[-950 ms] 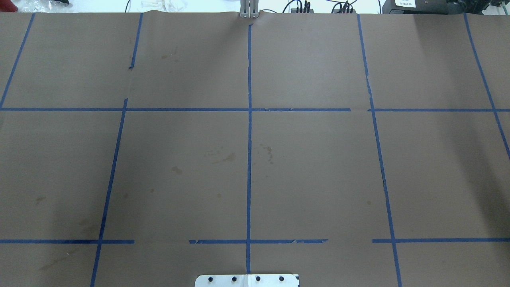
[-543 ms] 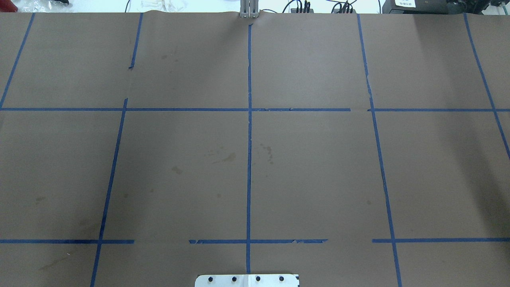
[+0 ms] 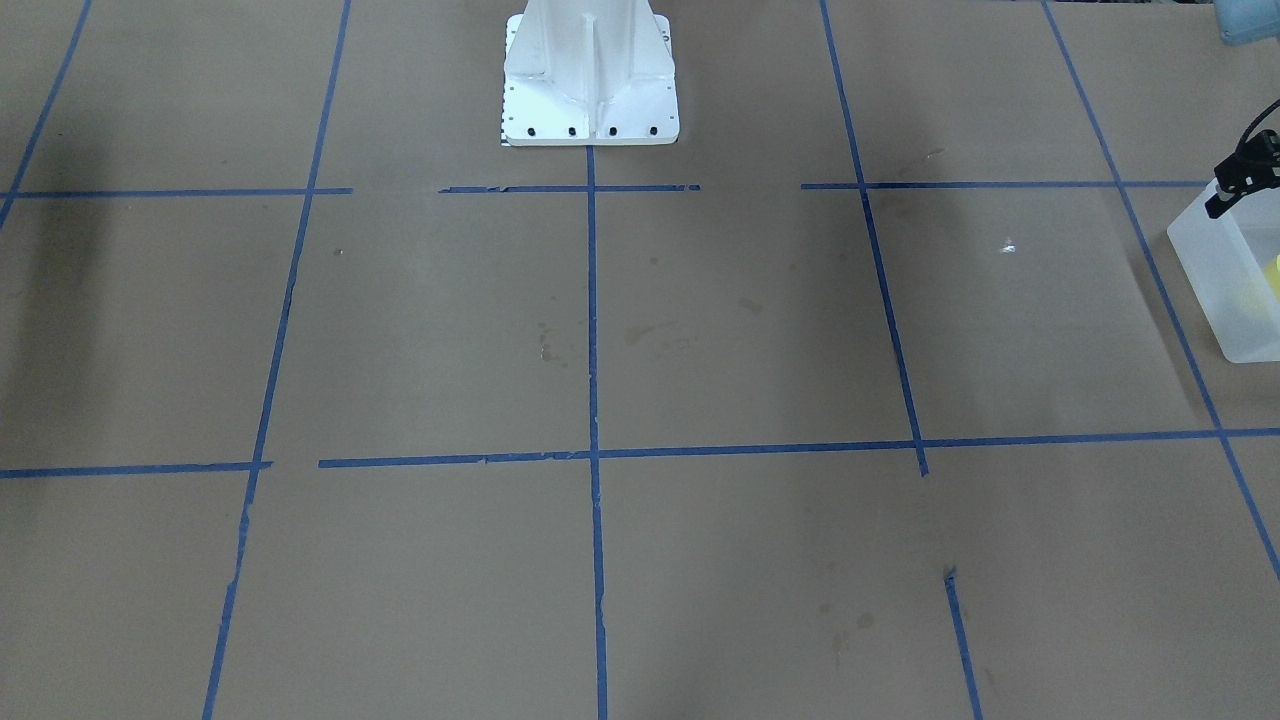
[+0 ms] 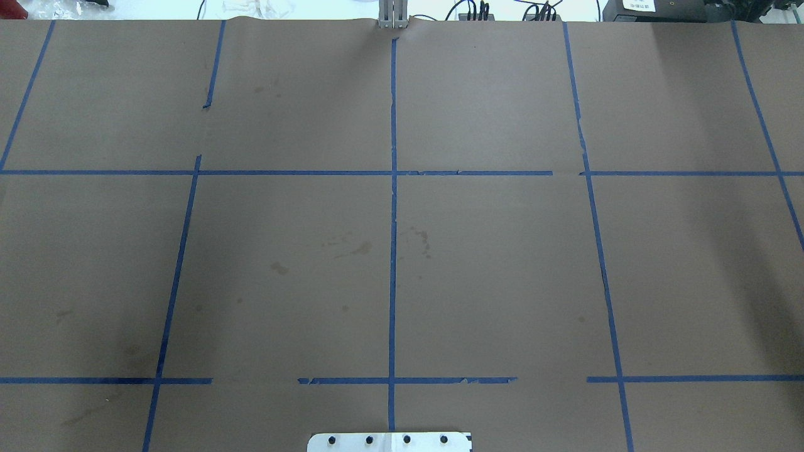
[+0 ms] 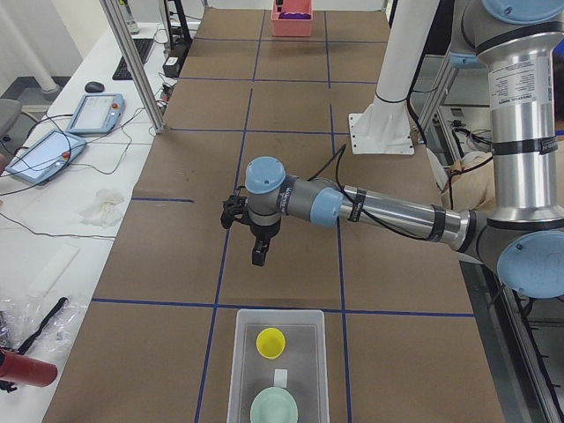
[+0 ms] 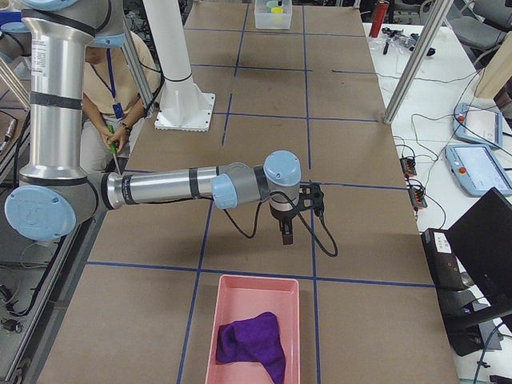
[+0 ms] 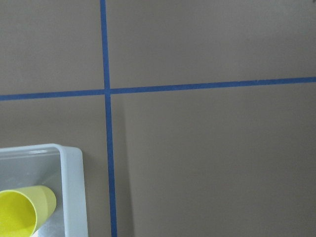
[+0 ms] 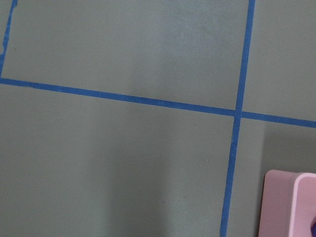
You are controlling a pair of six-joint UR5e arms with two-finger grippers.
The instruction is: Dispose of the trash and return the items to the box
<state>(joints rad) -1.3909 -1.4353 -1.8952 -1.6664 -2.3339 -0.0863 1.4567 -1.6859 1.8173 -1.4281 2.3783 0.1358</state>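
The frosted white box (image 5: 277,370) stands on the table at the robot's left end. The yellow cup (image 5: 270,342) and the mint-green bowl (image 5: 274,408) sit inside it. The left wrist view shows a corner of the box (image 7: 72,170) with the yellow cup (image 7: 20,213) in it. My left gripper (image 5: 257,256) hangs above the brown table just short of the box; I cannot tell whether it is open or shut. My right gripper (image 6: 286,234) hangs above the table short of a pink bin (image 6: 228,298); I cannot tell its state either.
The pink bin holds a purple cloth (image 6: 254,344); its corner shows in the right wrist view (image 8: 281,200). The box's edge (image 3: 1225,270) shows at the front view's right, with a black part of the left arm (image 3: 1238,178) over it. The white robot base (image 3: 590,90) stands mid-table.
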